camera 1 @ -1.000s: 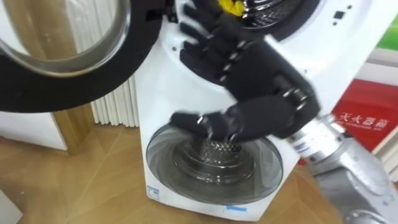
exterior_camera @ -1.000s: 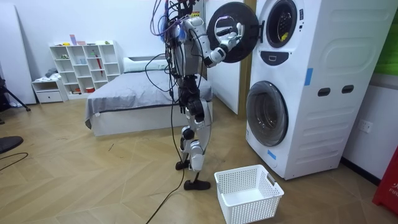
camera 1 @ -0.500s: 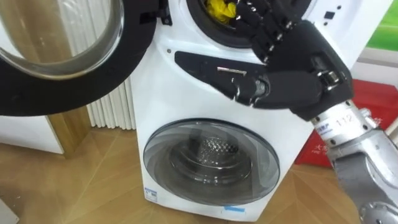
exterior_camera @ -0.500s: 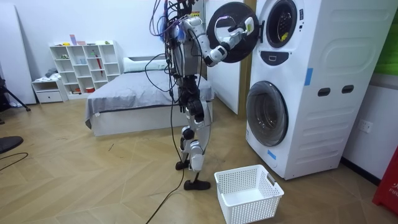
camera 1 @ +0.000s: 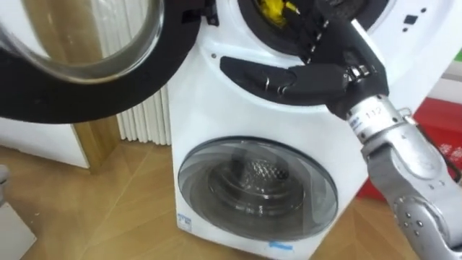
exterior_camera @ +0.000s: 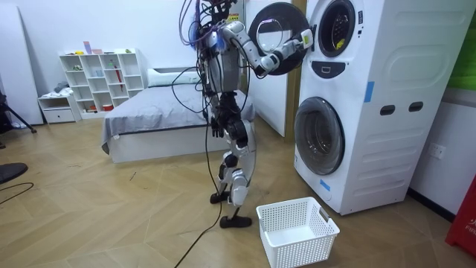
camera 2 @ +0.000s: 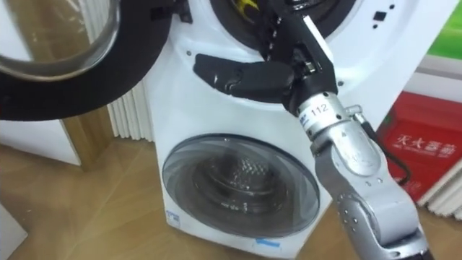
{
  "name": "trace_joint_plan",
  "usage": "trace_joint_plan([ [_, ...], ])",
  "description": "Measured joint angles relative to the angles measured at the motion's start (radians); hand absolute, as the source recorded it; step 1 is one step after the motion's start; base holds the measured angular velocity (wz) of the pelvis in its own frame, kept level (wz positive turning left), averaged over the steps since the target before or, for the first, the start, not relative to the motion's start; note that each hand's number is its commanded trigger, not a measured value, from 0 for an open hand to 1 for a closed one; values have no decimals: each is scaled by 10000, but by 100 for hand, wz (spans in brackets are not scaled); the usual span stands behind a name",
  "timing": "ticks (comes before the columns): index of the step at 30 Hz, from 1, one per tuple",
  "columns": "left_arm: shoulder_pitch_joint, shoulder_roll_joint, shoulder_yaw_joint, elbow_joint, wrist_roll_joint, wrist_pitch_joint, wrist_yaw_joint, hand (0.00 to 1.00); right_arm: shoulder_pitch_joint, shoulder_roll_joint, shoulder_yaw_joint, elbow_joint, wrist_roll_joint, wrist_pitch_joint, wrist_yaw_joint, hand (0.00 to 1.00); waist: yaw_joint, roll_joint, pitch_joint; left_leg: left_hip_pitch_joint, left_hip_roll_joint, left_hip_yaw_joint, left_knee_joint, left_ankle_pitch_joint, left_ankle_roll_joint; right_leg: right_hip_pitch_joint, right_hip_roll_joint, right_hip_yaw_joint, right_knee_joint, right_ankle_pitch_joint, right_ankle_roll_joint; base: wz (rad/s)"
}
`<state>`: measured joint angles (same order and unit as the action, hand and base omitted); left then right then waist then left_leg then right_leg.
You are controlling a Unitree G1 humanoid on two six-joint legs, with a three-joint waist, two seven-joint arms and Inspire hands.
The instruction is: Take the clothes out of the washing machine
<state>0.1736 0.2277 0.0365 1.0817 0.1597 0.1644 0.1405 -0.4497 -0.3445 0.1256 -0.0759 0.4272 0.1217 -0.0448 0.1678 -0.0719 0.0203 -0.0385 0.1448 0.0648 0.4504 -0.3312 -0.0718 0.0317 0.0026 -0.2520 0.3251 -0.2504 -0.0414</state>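
Seemingly the right hand (camera 1: 339, 66) reaches into the upper drum (camera 1: 250, 30) by yellow clothing (camera 1: 273, 9); fingers' (camera 1: 289, 78) state unclear.

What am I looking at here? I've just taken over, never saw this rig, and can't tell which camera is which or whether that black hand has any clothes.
This is a two-legged humanoid robot standing before a stacked washer. Two pictures come from its head camera, looking down; the third from a camera standing in the room. Its black right hand reaches into the upper drum, whose door hangs open; a yellow cloth lies inside. Whether the hand has hold of it cannot be seen. The lower door is closed. The left hand hangs by its hip, and a white basket stands on the floor.
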Motion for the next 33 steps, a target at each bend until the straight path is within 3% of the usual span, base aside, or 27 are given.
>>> trace_joint_plan([
  [3, 314, 41, -3, -21, 45, 96, -85, 0, 0, 13, -5, 142, -43, -3, -310, 0, 28, -147, -167, -305, 46, 41, 632, 4, -80, -86, -77, -69, 228, -305, -100, 17],
  [4, 373, 44, 0, -14, 69, 111, -100, 0, -2, 12, -5, 140, -43, -4, -351, 0, 24, -182, -187, -523, 60, 60, 1023, 97, -79, -42, -95, -79, 190, -315, -116, 31],
  [5, 478, 49, 13, -8, 93, 115, -137, 0, 14, 24, -1, 220, -86, -6, -438, 0, -5, -229, -83, -1173, -13, 6, 2127, 253, 141, 190, -154, 4, 45, -359, -197, 40],
  [6, 623, -2, -7, -27, 99, 113, -155, 0, 19, -49, -45, 431, 73, -3, -552, 0, -4, -262, -114, -1590, -443, -129, 1625, 187, 235, 374, -307, 78, -3, -467, -185, 37],
  [7, 661, -40, -7, -44, 95, 109, -162, 0, 18, -103, -93, 482, 108, 5, -639, 0, 11, -303, -154, -1801, -606, -127, 1189, 258, 228, 394, -396, 91, 41, -535, -129, 12],
  [8, 751, -35, 29, -39, 73, 98, -175, 0, 13, -124, -223, 510, 120, 17, -760, 0, 161, -278, -185, -2251, -883, -174, 416, 931, 309, 429, -490, 153, 60, -688, 59, -27],
  [9, 953, 43, 207, -16, 39, 92, -178, 0, 14, -125, -230, 494, 140, 28, -749, 0, 263, -280, -204, -2390, -987, -200, 8, 1571, 374, 502, -582, 326, 68, -818, 237, -33],
  [10, 1054, 104, 280, -13, -17, 91, -181, 0, 15, -128, -232, 476, 160, 29, -759, 0, 232, -326, -250, -2382, -1040, -186, -91, 1827, 451, 572, -631, 352, 69, -867, 305, -20],
  [11, 1089, 187, 416, -9, -26, 84, -201, 0, 0, -189, -326, 387, 186, 28, -848, 0, 85, -422, -302, -2307, -1173, -107, -177, 2162, 873, 600, -728, 328, 60, -872, 433, 0],
  [13, 990, 207, 418, -14, -14, 24, -261, 0, -38, -238, -332, 361, 351, 30, -1062, 0, -99, -488, -320, -2209, -1366, 29, -23, 1970, 1111, 714, -892, 587, -56, -837, 610, 3],
  [15, 849, 205, 417, -62, -27, -107, -278, 0, -22, -241, -333, 316, 333, 30, -1144, 0, -267, -340, -244, -2090, -1429, 150, 255, 1618, 1247, 893, -1028, 726, 45, -815, 666, -6],
  [17, 646, 335, 451, -359, -97, -225, -276, 0, -20, -251, -377, 71, 86, 29, -1356, 0, -565, -275, -211, -2053, -1600, 298, 346, 1332, 1376, 855, -1276, 872, 412, -913, 851, -6],
  [18, 385, 349, 481, -385, -279, -225, -272, 0, -17, -284, -404, 8, -18, 28, -1407, 0, -677, -168, -182, -1939, -1736, 407, 339, 1206, 1470, 739, -1463, 918, 899, -987, 979, -6],
  [21, 89, 371, 448, -387, -515, -239, -241, 0, -18, -496, -396, -1, -142, 20, -1617, 0, -814, 35, -215, -1557, -2028, 652, 172, 1000, 1698, 114, -1939, 1185, 2594, -983, 1054, -16],
  [22, -37, 383, 436, -391, -611, -262, -175, 0, -18, -634, -402, 16, -222, 9, -1711, 0, -817, 35, -212, -1279, -2226, 763, -41, 952, 1797, -156, -2135, 1351, 3283, -847, 1277, -15],
  [23, -118, 400, 399, -391, -634, -327, -167, 0, -12, -728, -414, 83, -218, 8, -1763, 0, -844, 102, -184, -947, -2305, 799, -200, 882, 1903, -241, -2198, 1531, 3748, -547, 1374, -20],
  [24, -243, 423, 388, -457, -606, -427, -158, 0, 24, -747, -422, 118, -293, 8, -1825, 0, -860, 182, -184, -620, -2282, 733, -422, 840, 1950, -403, -2161, 1587, 4144, -95, 1366, -9],
  [25, -247, 434, 388, -532, -609, -441, -135, 0, 37, -752, -442, 118, -323, 7, -1821, 0, -909, 238, -192, -500, -2253, 629, -535, 834, 1958, -463, -2085, 1571, 4219, -119, 1317, -10],
  [26, -318, 450, 361, -617, -608, -484, -121, 0, 30, -776, -550, 113, -427, -3, -1728, 0, -841, 277, -203, -388, -2091, 610, -732, 835, 1957, -762, -1827, 1611, 3974, -518, 1257, -7],
  [27, -378, 456, 331, -613, -607, -525, -123, 0, 29, -825, -597, 113, -457, 3, -1678, 0, -795, 288, -204, -344, -1999, 621, -821, 844, 1945, -978, -1688, 1624, 3797, -670, 1177, -8],
  [28, -478, 478, 230, -578, -602, -614, -128, 0, 30, -918, -616, 114, -480, 58, -1589, 0, -771, 304, -191, -212, -1869, 642, -921, 863, 1927, -1396, -1446, 1423, 3224, -769, 1130, 0],
  [30, -498, 468, 176, -591, -574, -609, -135, 0, 32, -926, -624, 112, -479, 106, -1579, 0, -825, 267, -211, 74, -1801, 618, -1086, 859, 1922, -1716, -1046, 1424, 1841, -603, 920, 11],
  [31, -454, 475, 209, -623, -568, -607, -127, 0, 28, -959, -697, 73, -463, 104, -1637, 0, -839, 228, -233, 200, -1791, 556, -1180, 839, 1892, -1836, -847, 1425, 859, -103, 769, 33],
  [33, -344, 475, 302, -618, -567, -603, -120, 0, -14, -1245, -732, -2, -380, 97, -1854, 0, -878, 102, -271, 535, -1781, 386, -1456, 685, 1743, -1813, -570, 1383, 104, 1546, 449, 38],
])
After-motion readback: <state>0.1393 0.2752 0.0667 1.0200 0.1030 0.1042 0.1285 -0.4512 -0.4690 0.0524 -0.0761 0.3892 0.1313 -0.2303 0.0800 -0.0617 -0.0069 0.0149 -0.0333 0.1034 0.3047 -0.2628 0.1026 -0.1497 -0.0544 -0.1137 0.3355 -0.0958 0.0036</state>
